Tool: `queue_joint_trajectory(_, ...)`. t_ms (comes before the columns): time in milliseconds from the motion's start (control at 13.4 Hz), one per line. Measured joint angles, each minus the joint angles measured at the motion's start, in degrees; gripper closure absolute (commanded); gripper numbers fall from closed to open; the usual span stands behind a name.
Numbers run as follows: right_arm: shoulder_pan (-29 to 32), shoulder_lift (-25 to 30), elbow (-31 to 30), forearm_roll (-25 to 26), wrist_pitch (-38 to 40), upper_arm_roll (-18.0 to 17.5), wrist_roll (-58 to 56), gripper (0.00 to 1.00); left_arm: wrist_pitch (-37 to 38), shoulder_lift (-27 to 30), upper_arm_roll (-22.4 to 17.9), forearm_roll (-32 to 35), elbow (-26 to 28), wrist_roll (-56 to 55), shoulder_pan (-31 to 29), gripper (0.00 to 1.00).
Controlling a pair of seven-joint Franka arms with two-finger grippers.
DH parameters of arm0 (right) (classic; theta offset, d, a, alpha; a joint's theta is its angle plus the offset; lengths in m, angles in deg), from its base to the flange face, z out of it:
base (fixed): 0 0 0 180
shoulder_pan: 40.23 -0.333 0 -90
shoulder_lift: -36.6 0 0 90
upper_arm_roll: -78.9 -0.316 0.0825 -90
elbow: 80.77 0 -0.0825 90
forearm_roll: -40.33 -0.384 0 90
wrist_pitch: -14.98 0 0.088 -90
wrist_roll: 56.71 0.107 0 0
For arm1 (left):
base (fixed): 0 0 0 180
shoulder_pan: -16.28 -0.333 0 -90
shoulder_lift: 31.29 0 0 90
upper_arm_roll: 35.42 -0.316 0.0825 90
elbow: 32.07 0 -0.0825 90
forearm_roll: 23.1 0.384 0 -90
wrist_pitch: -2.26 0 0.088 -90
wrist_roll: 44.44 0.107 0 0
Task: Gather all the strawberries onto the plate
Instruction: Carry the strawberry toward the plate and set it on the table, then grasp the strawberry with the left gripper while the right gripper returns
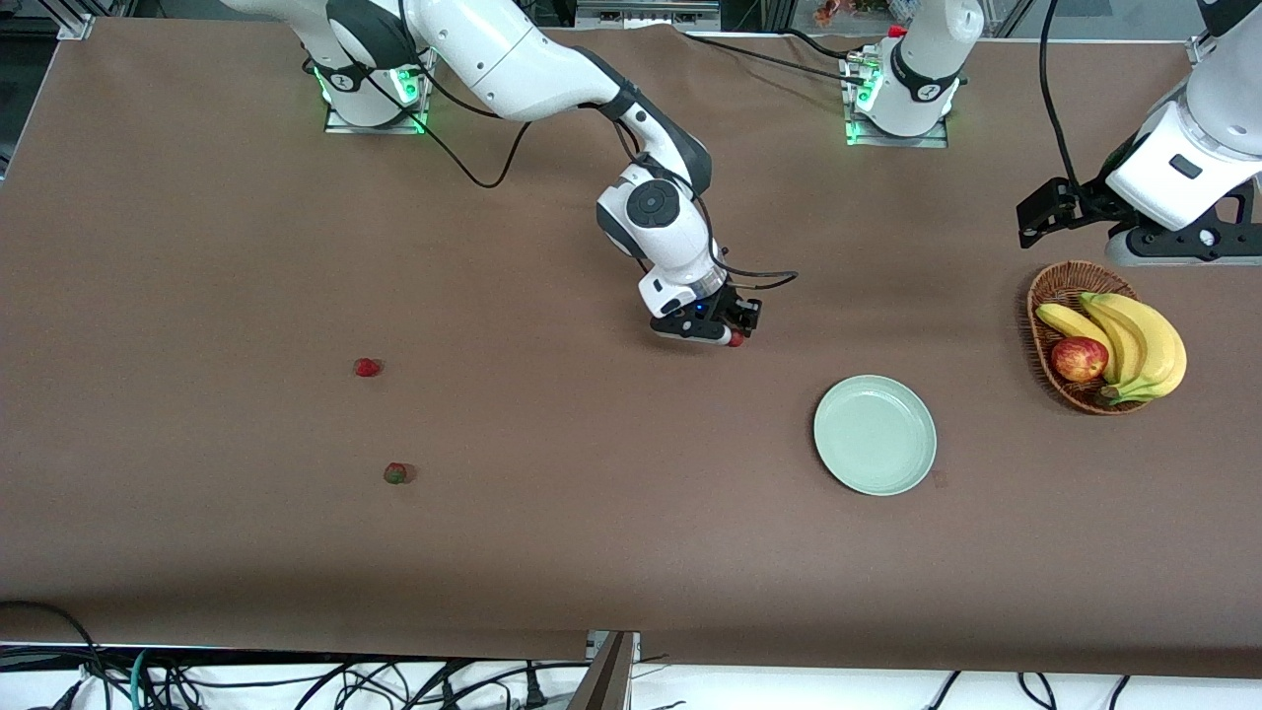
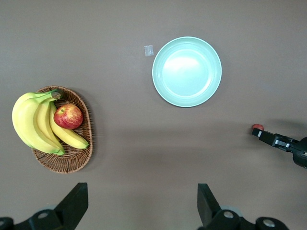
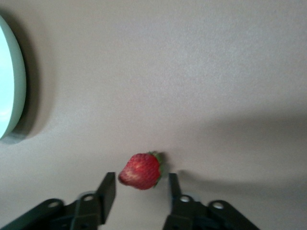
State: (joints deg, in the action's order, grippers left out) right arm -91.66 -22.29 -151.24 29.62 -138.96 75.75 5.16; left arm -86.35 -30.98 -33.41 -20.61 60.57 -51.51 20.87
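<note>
One strawberry (image 1: pixel 736 339) lies on the table between the fingertips of my open right gripper (image 1: pixel 732 330); in the right wrist view the berry (image 3: pixel 140 171) has a gap on each side of it inside the gripper (image 3: pixel 141 176). Two more strawberries (image 1: pixel 368 367) (image 1: pixel 396 473) lie toward the right arm's end; the one nearer the camera shows green. The mint-green plate (image 1: pixel 875 434) holds nothing; it also shows in the wrist views (image 2: pixel 187 72) (image 3: pixel 7 81). My left gripper (image 1: pixel 1035 222) (image 2: pixel 141 191) waits open and empty, high beside the basket.
A brown wicker basket (image 1: pixel 1047 296) (image 2: pixel 84 158) with bananas (image 1: pixel 1134 335) and a red-yellow apple (image 1: pixel 1079 359) stands at the left arm's end. A small pale scrap (image 2: pixel 148 50) lies on the table beside the plate. Cables hang along the table's front edge.
</note>
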Motion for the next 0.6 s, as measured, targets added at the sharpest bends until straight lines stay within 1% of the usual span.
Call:
queue_joint_trajectory(224,0.66,0.26,1.43,0.0,-0.33,0.95,-0.08,0.0,0.05,-0.76,0.0,0.0,0.04,0.0,0.01,0.0)
queue_joint_trajectory(374,2.04,2.03,1.56,0.03,1.05,1.34,-0.43,0.0,0.3,-3.18,0.04,-0.15,0.14,0.0,0.06,0.0)
queue_joint_trajectory(449,2.92,3.51,1.25,0.07,3.57,1.84,-1.81,0.0,0.4,-5.15,0.11,-0.92,0.2,0.0,0.08,0.0)
queue_joint_trajectory(523,3.95,5.18,0.91,0.08,7.29,2.3,-4.24,0.0,0.41,-7.29,0.21,-2.15,0.22,0.0,0.1,0.0)
queue_joint_trajectory(598,4.82,7.01,0.58,0.08,11.7,3.49,-6.85,0.0,0.4,-9.44,0.34,-3.73,0.22,0.0,0.18,0.0)
